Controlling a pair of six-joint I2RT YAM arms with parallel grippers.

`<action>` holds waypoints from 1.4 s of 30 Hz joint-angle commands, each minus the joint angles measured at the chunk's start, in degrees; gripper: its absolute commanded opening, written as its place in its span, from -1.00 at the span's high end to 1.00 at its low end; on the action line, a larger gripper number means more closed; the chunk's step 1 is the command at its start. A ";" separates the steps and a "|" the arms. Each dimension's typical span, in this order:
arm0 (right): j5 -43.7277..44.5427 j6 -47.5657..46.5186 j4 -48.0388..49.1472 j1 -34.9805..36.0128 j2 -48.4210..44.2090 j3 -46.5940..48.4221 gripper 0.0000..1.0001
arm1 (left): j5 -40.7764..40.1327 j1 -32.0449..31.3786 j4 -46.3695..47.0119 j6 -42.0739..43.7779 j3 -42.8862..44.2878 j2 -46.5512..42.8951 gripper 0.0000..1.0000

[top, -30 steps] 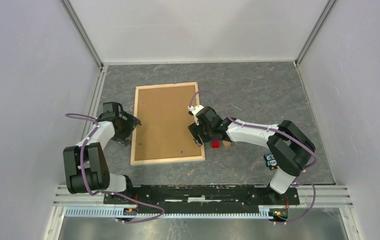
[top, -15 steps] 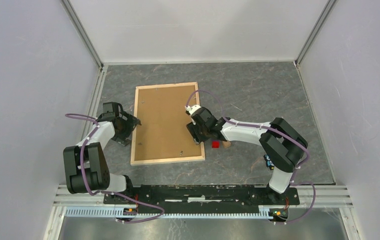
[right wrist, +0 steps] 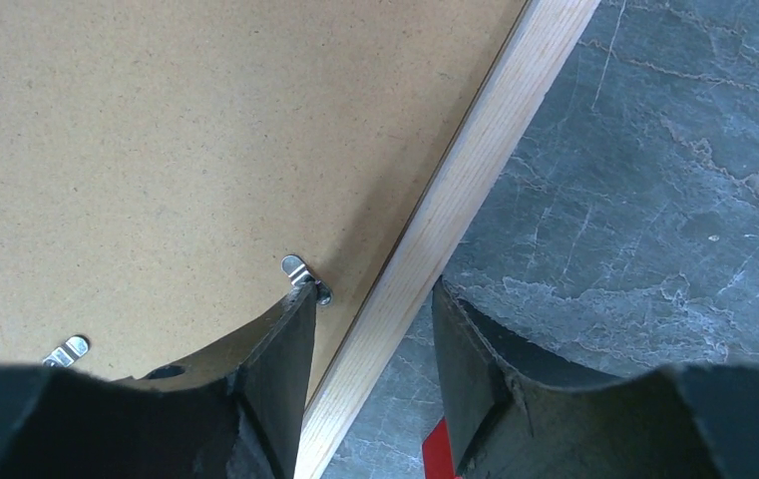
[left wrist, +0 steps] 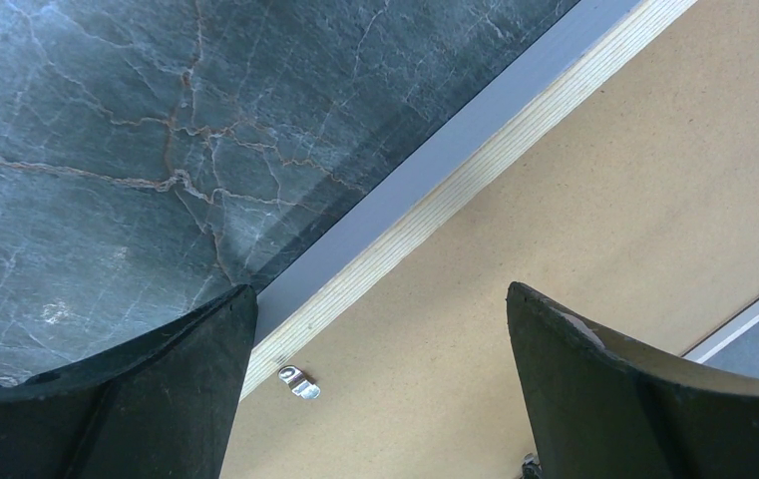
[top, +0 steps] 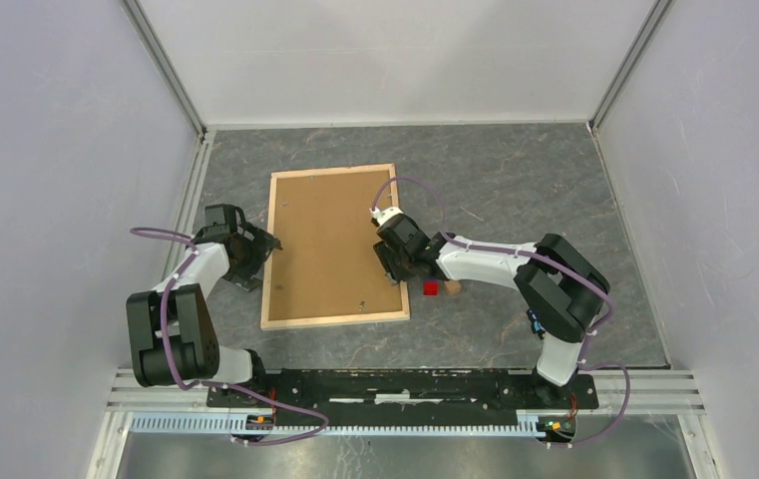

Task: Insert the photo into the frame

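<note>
Found the right gripper [right wrist: 370, 294] with fingers parted either side of the right rail of the frame [right wrist: 475, 170]: one tip over the backing board [right wrist: 156, 150] just beside a small metal clip [right wrist: 298, 267], the other over the table [right wrist: 654, 200]. Noted slim gaps to the wood on both sides, so not clamped on it. Found the left gripper [left wrist: 380, 291] spread fully wide, holding nothing, hanging over the frame's left rail with a second clip [left wrist: 297, 382] just below one tip. Saw the frame lying flat and face down mid-table, board seated inside it. Could not see the photo in any view; possibly under the board, could not tell. Spotted a small red block [top: 431, 288] on the table just beside the right rail, near the right wrist. Judged the step as taking hold of the right rail, likely to lift or turn the frame. To do it well: needed to centre the rail between the tips, steer the inner tip off the clip, drop low enough to catch the slat's full thickness, squeeze gently as thin wood could slip or tilt, and avoid the red block. Reckoned the opposite rail wanted support from the left side.
</note>
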 commanded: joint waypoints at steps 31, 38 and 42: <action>6.85 20.12 -0.73 2.01 5.48 1.60 0.32 | 3.27 -0.12 2.70 -3.25 -0.97 -0.76 -1.00; 7.65 20.51 -2.26 3.03 4.72 2.41 0.18 | 3.23 -0.10 2.71 -3.34 -0.92 -0.88 -1.00; 9.66 16.47 -4.61 3.03 1.81 4.69 0.00 | 3.10 -0.12 2.72 -3.34 -0.92 -0.97 -1.00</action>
